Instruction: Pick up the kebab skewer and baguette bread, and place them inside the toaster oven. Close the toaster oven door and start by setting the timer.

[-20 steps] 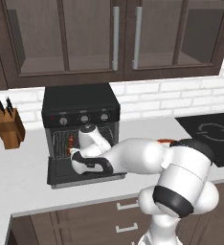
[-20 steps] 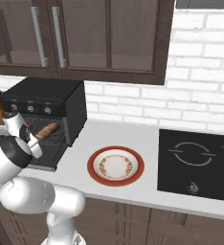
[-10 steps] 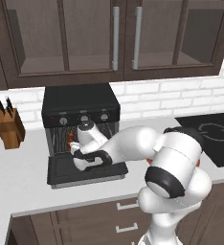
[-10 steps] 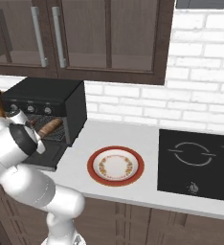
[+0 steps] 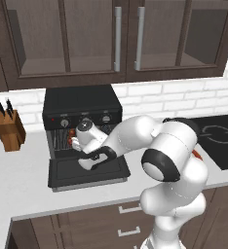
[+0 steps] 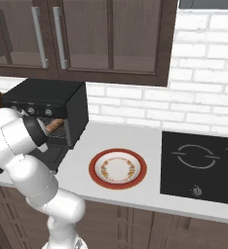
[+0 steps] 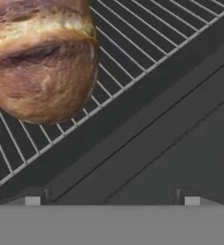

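Note:
The black toaster oven [image 5: 82, 104] stands on the counter with its door [image 5: 86, 171] dropped flat. The golden baguette bread [image 7: 39, 62] lies on the wire rack [image 7: 147, 43] inside; from the right base view the baguette bread [image 6: 54, 126] shows through the oven mouth. A dark red bit of the kebab skewer [image 5: 70, 134] shows at the left of the cavity. My gripper [image 7: 112, 201] is open and empty, just in front of the rack above the door, with the bread ahead and to one side of it.
A knife block [image 5: 9, 130] stands left of the oven. A red-rimmed plate [image 6: 117, 168] lies on the counter right of the oven, and a black cooktop [image 6: 203, 165] lies beyond it. Wall cabinets [image 5: 116, 39] hang above.
The hand has stayed over the open door with its jaws wide. The elbow has swung a little to the left and up.

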Robot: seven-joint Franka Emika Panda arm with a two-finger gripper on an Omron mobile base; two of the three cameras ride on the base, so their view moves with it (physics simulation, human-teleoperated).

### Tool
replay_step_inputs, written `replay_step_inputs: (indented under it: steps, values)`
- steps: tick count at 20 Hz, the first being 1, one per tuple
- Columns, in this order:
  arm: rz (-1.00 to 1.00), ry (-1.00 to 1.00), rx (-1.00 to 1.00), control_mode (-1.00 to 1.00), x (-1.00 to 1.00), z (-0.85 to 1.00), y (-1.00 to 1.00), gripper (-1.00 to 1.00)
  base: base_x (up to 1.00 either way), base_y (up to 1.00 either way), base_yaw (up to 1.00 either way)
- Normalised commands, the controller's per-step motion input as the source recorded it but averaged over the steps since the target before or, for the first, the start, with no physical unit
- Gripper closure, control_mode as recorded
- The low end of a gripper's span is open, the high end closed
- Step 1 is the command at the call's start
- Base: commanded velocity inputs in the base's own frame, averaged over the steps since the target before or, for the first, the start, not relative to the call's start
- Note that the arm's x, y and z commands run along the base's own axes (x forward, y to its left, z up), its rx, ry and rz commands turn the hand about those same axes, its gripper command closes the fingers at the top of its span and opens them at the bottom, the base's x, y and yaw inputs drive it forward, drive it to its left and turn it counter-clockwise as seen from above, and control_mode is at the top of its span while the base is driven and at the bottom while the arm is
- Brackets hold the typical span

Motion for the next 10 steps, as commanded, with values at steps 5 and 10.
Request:
replay_step_inputs:
  steps: [5,10]
  values:
    - [-0.11,-0.01,0.00,-1.00,0.37,0.00,0.00,-1.00,0.00,0.00,0.00]
    - [-0.06,-0.02,0.00,-1.00,0.09,0.00,0.00,-1.00,0.00,0.00,0.00]
